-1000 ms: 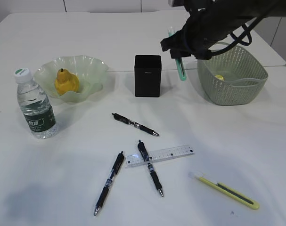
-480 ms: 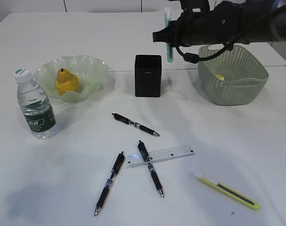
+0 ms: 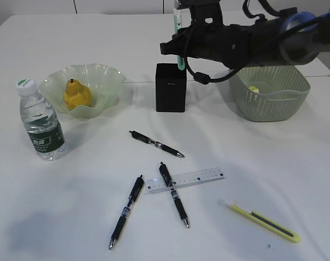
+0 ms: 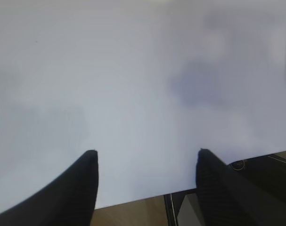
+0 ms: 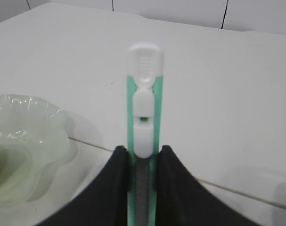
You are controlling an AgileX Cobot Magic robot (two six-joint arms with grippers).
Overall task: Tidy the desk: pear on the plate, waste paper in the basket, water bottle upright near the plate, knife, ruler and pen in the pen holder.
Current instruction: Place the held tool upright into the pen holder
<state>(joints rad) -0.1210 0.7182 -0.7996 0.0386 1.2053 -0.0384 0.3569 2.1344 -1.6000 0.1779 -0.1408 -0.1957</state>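
Observation:
My right gripper (image 3: 180,48) (image 5: 143,148) is shut on a green utility knife (image 3: 179,23) (image 5: 143,117), held upright just above the black pen holder (image 3: 170,87). A yellow knife (image 3: 265,222) lies at the front right. Three pens (image 3: 155,144) (image 3: 126,209) (image 3: 173,193) and the clear ruler (image 3: 197,177) lie in the middle of the desk (image 3: 99,179); one pen crosses the ruler. The pear (image 3: 76,94) sits on the plate (image 3: 107,76) (image 5: 34,141). Beside the plate the water bottle (image 3: 41,122) stands upright. Waste paper (image 3: 254,89) lies in the basket (image 3: 273,92). My left gripper (image 4: 145,153) is open and holds nothing.
The right arm stretches across from the right, over the basket's far rim. In the left wrist view only bare white tabletop and its near edge (image 4: 133,200) show under the left gripper, which is outside the exterior view.
My right arm has carried the green knife leftward from beside the basket to above the pen holder, turning it more upright. Everything else stayed put.

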